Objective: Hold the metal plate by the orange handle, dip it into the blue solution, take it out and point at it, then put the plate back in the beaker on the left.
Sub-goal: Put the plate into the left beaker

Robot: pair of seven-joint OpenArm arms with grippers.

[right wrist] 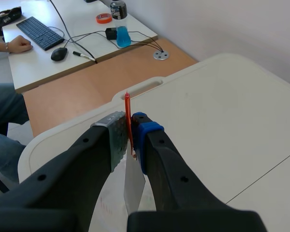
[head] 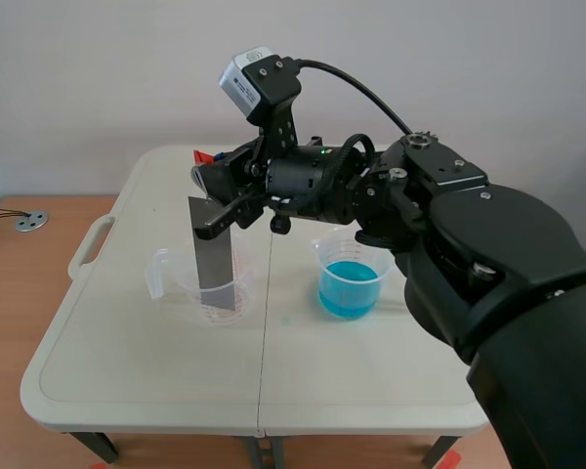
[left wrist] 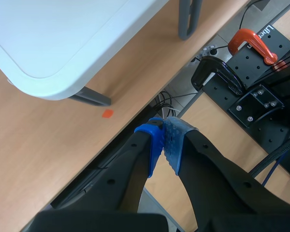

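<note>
The right jaws are clamped on the orange handle (right wrist: 128,116). The metal plate (head: 213,256) hangs straight down inside the left beaker (head: 236,293). The blue solution (head: 351,288) stands beside it, on its right. The left jaws are together, empty.

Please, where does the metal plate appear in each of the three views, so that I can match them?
Scene view: the metal plate is left of centre, its top in the right gripper, its lower end in the clear beaker.
Left wrist view: not in it.
Right wrist view: seen edge-on between the right gripper's fingers, with the orange handle uppermost.
Shared landmark: the white table.
</note>
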